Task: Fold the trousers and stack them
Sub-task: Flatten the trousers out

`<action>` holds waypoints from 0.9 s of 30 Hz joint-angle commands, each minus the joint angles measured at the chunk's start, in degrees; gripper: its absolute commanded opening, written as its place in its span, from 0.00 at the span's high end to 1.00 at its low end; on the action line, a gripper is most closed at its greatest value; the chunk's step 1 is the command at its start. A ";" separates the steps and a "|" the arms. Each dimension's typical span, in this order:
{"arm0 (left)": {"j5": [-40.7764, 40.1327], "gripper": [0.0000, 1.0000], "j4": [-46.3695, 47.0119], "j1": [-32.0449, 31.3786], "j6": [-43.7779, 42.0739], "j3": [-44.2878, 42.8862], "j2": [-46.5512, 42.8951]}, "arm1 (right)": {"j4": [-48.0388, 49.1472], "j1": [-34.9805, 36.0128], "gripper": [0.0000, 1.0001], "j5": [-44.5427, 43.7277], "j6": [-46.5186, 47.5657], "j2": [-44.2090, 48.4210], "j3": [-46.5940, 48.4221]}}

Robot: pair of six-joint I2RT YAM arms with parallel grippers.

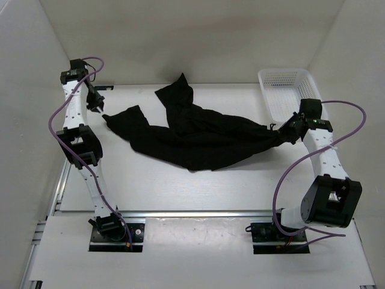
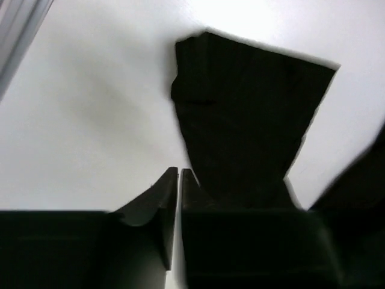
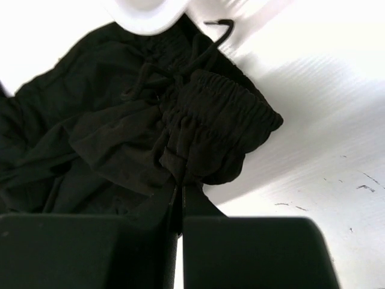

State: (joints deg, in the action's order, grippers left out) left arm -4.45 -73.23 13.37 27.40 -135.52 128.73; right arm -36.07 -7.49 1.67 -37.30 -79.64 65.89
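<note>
The black trousers [image 1: 192, 133] lie crumpled across the middle of the white table, legs to the left and back, waist to the right. My right gripper [image 1: 281, 135] is shut on the gathered elastic waistband [image 3: 210, 135] and holds it well above the table; the drawstring [image 3: 213, 30] trails beyond. My left gripper [image 1: 96, 107] is shut and empty, hovering just left of a leg end [image 1: 117, 117]. In the left wrist view that leg end [image 2: 246, 114] lies flat ahead of and right of the closed fingertips [image 2: 180, 173].
A white mesh basket [image 1: 290, 90] stands at the back right, just behind my right gripper. White walls enclose the table on the left, back and right. An aluminium rail [image 1: 192, 214] runs along the near edge by the arm bases.
</note>
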 commanded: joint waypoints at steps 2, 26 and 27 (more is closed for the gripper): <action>-1.36 0.90 2.29 1.04 -2.26 7.97 -12.35 | 1.18 -0.25 1.00 0.78 1.97 1.59 -0.50; 9.29 0.53 11.36 -0.27 -0.15 9.66 9.61 | -1.01 -0.25 1.00 2.55 4.34 6.15 -3.49; 9.28 0.64 11.36 -0.27 -0.15 10.53 8.57 | -1.01 -0.25 1.00 2.55 4.34 6.16 -3.49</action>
State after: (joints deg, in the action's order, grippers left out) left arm 5.37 -61.89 13.06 26.61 -124.86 139.74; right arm -36.53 -7.49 4.12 -34.04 -76.05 62.37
